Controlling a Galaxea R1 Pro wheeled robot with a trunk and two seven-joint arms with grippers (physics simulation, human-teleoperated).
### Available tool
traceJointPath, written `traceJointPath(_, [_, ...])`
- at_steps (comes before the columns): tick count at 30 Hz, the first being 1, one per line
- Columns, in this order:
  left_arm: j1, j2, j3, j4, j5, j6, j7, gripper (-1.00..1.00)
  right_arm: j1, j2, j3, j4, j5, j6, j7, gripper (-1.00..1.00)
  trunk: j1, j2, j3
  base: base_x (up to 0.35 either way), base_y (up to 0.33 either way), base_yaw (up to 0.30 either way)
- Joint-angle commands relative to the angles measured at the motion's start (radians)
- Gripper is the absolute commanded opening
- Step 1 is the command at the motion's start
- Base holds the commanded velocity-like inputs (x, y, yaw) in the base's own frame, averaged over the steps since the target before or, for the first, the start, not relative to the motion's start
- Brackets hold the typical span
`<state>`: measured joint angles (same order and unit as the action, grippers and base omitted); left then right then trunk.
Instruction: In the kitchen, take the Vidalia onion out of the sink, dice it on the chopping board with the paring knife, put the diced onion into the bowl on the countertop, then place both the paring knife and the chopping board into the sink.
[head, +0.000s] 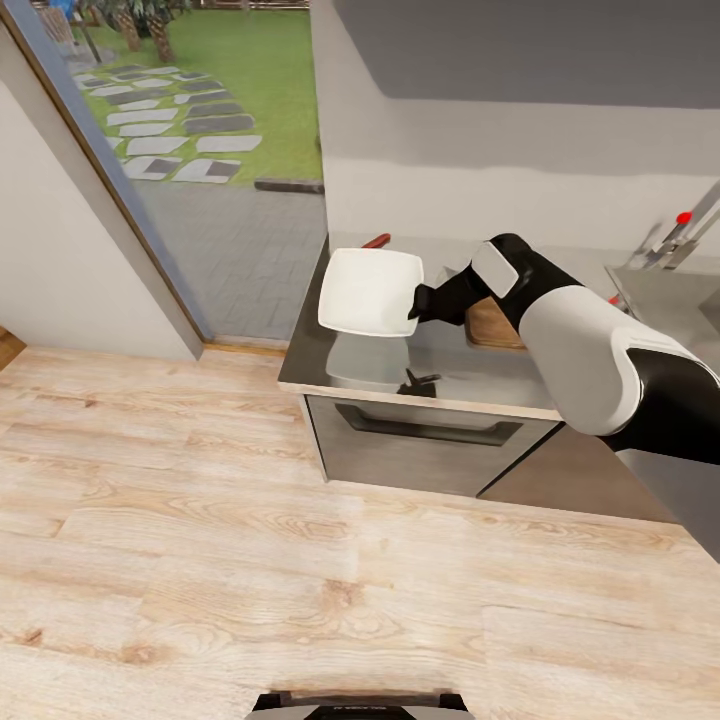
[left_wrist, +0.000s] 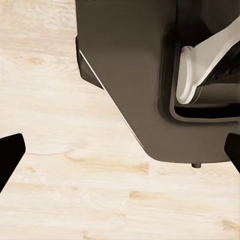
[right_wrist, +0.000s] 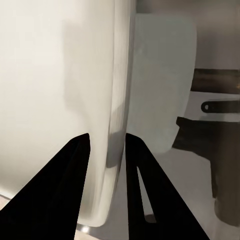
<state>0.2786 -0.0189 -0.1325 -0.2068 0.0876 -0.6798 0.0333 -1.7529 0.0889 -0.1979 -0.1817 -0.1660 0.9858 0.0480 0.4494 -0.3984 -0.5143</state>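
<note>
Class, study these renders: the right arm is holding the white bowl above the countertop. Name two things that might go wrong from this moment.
1. The right pincer grips the white bowl only at its thin rim, so the bowl might twist or slip out.
2. The bowl hangs above the countertop near its left end; if it slips, it might tumble to the wooden floor.

The white square bowl (head: 370, 291) is held above the left end of the steel countertop (head: 470, 378), tilted. The wooden chopping board (head: 492, 328) lies just to its right.
</note>
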Motion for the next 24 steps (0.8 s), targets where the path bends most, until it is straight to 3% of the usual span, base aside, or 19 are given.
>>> traceJointPath(1, [0.001,0.0,-0.009,-0.001,0.009,-0.001,0.003,1.0,0.0,0.0,-0.002,-0.002,-0.006,0.004,0.001,-1.0,0.001,-0.002,-0.001,0.0,0.0,0.0])
traceJointPath(24, [0.001,0.0,-0.009,0.007,0.009,-0.001,0.003,1.0,0.0,-0.001,0.009,0.021,-0.004,0.004,0.001,-1.0,0.001,-0.002,-0.001,0.0,0.0,0.0])
